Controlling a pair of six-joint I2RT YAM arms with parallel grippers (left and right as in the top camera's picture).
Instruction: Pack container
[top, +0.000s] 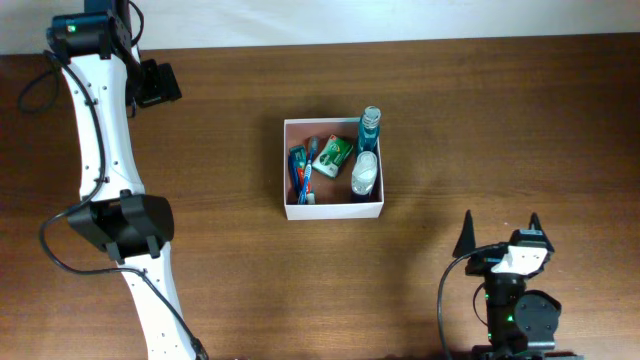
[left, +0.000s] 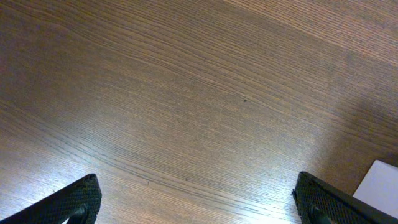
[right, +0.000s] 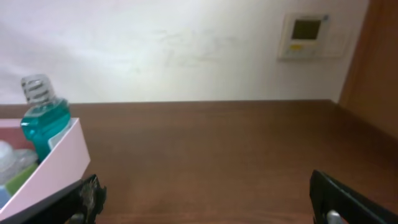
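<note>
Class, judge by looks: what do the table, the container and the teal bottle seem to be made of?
Table: wood or veneer, matte; brown grain lines show. Container: probably cardboard, matte; thin flat white walls. Teal bottle: likely clear plastic; liquid shows through.

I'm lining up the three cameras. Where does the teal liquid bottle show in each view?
Overhead: teal bottle at the container's upper right corner.
Left wrist: not in it.
Right wrist: far left, standing above the container's wall.
Shared landmark: the container's white wall; the pale corner at lower right of the left wrist view is probably it.
</note>
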